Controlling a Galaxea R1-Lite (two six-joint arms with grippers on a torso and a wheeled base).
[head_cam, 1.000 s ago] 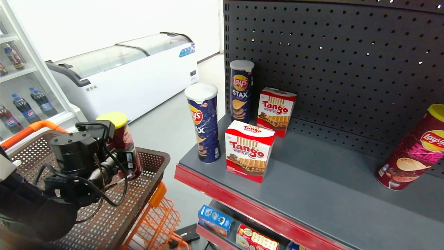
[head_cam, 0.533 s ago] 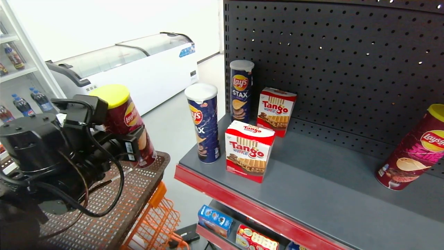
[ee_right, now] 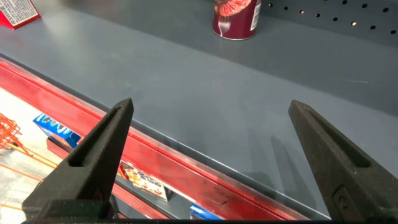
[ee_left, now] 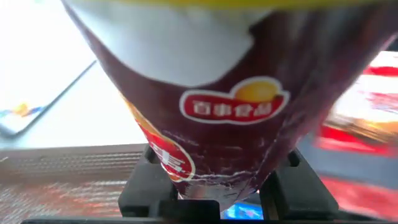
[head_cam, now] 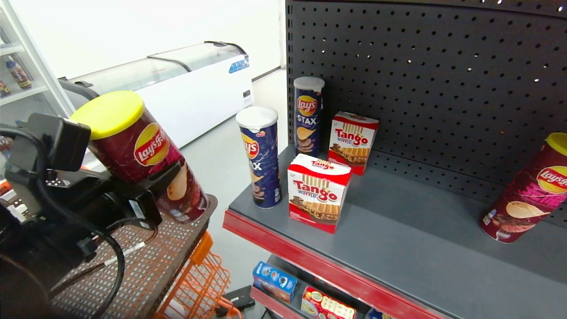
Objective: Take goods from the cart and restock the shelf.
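Observation:
My left gripper is shut on a maroon chips can with a yellow lid, held tilted above the brown cart basket left of the shelf. The left wrist view shows the same can up close between the fingers. My right gripper is open and holds nothing, hovering over the grey shelf board near its red front edge. On the shelf stand two blue chips cans, two red wafer boxes and another maroon can upright near the pegboard.
The black pegboard backs the shelf. A wide bare stretch of shelf lies between the wafer boxes and the upright maroon can. Lower shelf holds small boxes. A white chest freezer and a drinks fridge stand behind the cart.
My left gripper has lifted the maroon can up out of the cart basket, toward the camera. The goods on the shelf have not moved.

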